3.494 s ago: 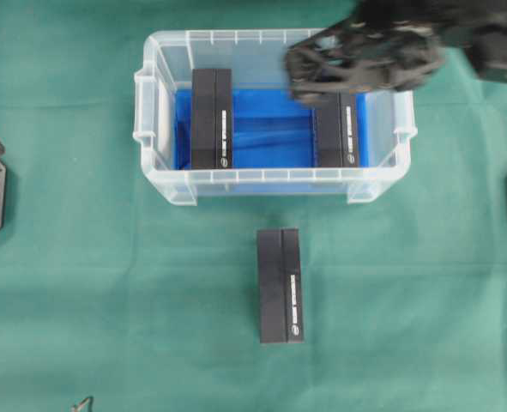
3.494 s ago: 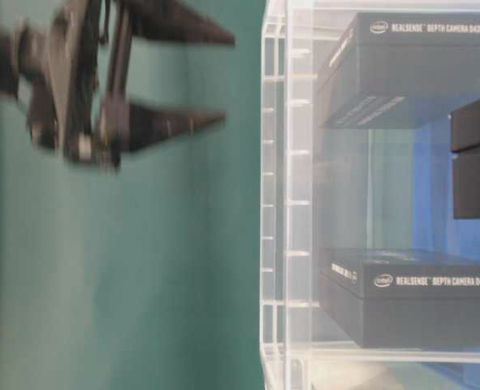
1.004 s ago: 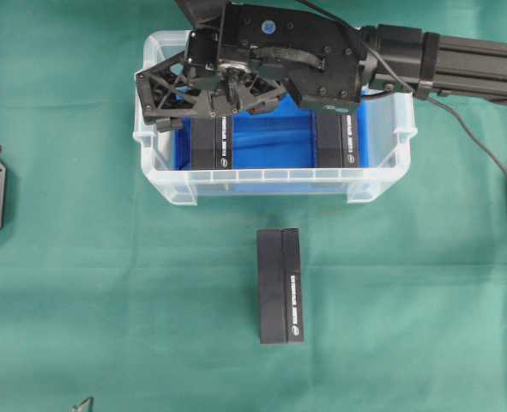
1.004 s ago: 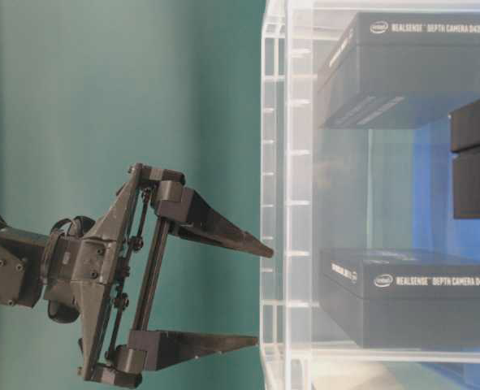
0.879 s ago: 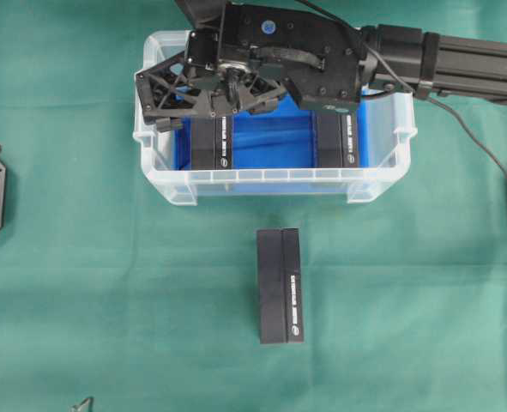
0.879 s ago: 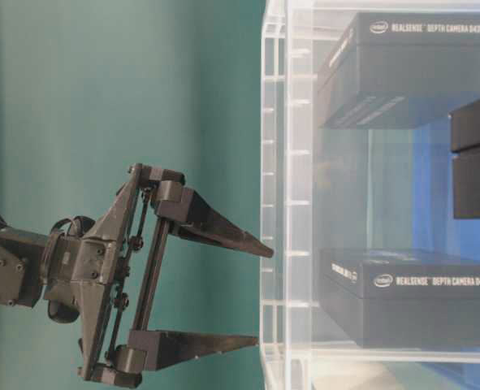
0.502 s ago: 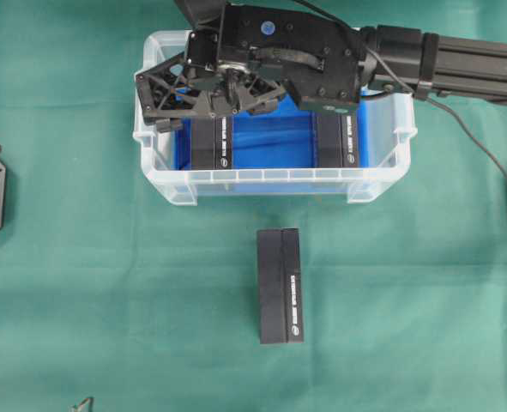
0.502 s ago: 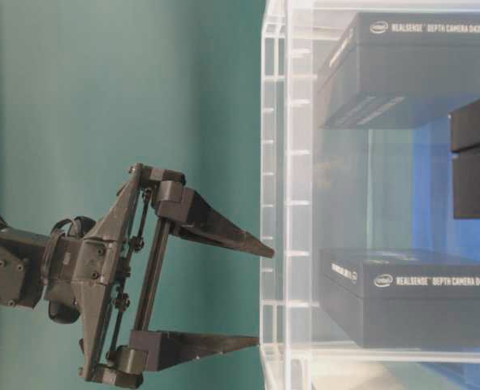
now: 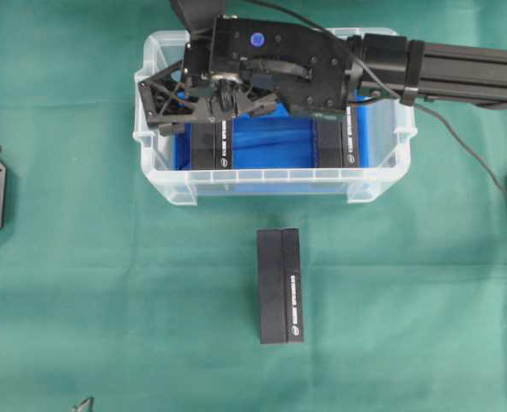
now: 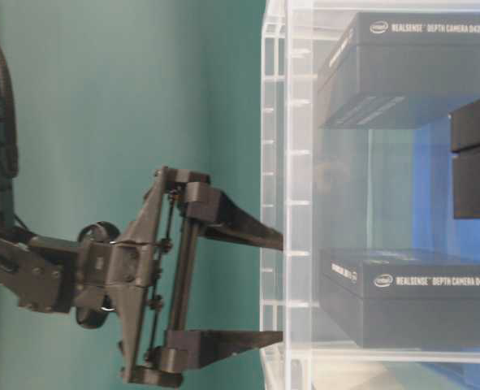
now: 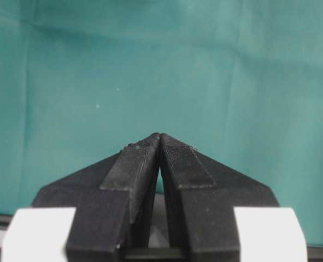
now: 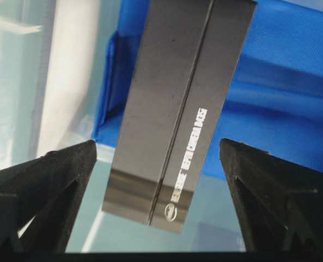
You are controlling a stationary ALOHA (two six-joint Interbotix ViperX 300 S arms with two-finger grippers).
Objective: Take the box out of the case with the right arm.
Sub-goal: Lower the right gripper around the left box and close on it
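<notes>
Worktop draped in green cloth carries the clear case, where the right hand, fingers spread wide and grasping nothing, hovers over the left black box on the blue lining, with another box at the case's right end.

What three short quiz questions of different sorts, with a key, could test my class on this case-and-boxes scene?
1. True or false: the right gripper is shut on a box.
2. How many black boxes sit inside the case?
3. Which box is framed between the right gripper's fingers in the wrist view? A) the left box in the case B) the right box in the case C) the box on the green cloth

Key: 1 false, it is open and holds nothing; 2 two; 3 A.
</notes>
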